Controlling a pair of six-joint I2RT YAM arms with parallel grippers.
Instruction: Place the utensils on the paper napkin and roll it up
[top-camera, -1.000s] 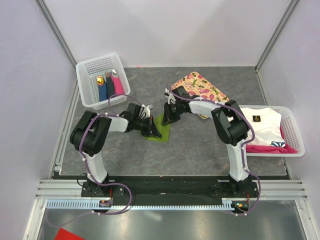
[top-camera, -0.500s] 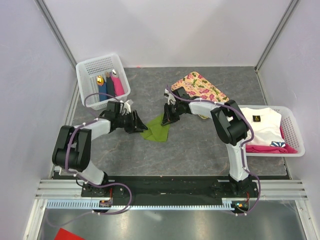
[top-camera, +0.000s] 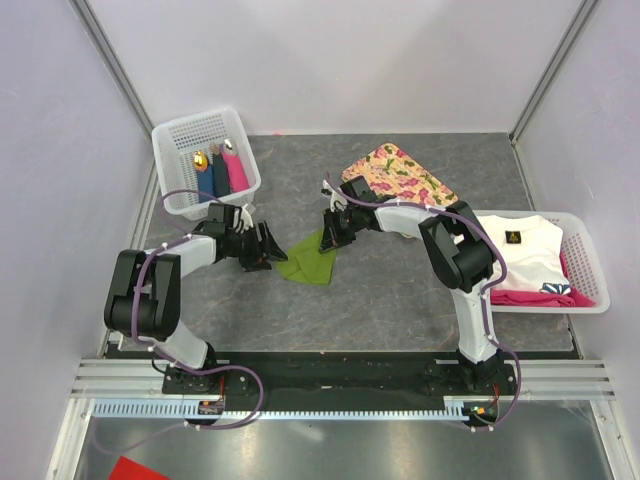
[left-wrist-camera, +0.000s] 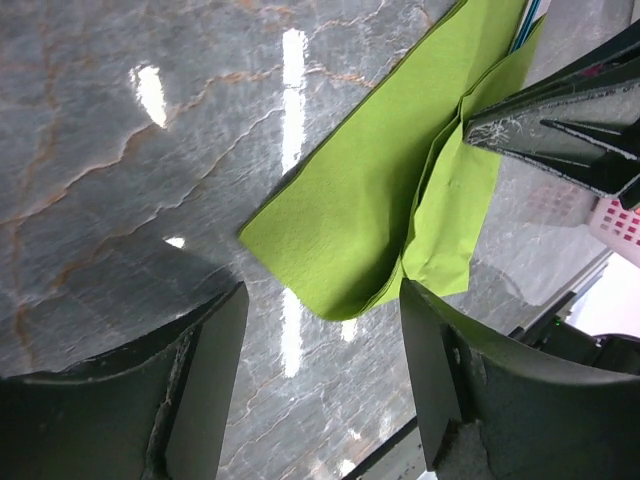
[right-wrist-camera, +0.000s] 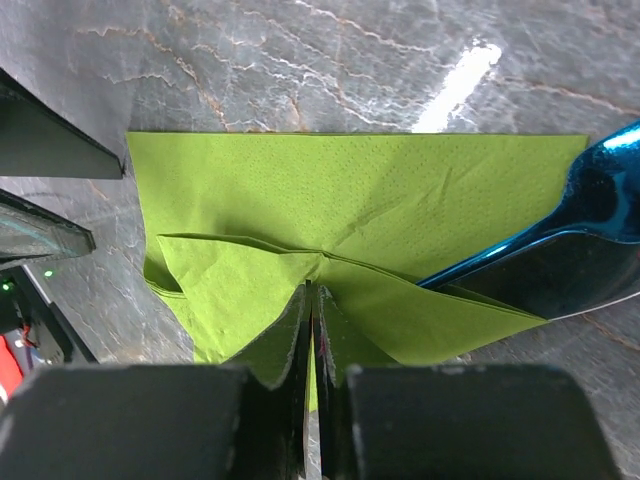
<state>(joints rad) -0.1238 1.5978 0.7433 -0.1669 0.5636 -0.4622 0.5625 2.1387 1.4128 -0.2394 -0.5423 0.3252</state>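
The paper napkin (top-camera: 308, 258) lies partly folded on the grey table, olive green, with one flap doubled over. A bright blue utensil (right-wrist-camera: 560, 250) pokes out from under that flap; its tip (left-wrist-camera: 525, 25) also shows in the left wrist view. My right gripper (right-wrist-camera: 314, 295) is shut on a pinched fold of the napkin (right-wrist-camera: 300, 200), at the sheet's far right corner in the top view (top-camera: 335, 232). My left gripper (left-wrist-camera: 322, 300) stands open just left of the napkin (left-wrist-camera: 370, 220), holding nothing, and is seen from above (top-camera: 268, 245).
A white basket (top-camera: 185, 135) at the back left holds dark blue and pink bundles with a gold piece. The pink-flowered tray (top-camera: 400, 172) lies behind the right gripper. Another white basket (top-camera: 590, 260) with white and pink cloths stands at the right.
My left gripper has opened, let go of the napkin and drawn back to the left. The right gripper stays pinched on the fold and has shifted slightly.
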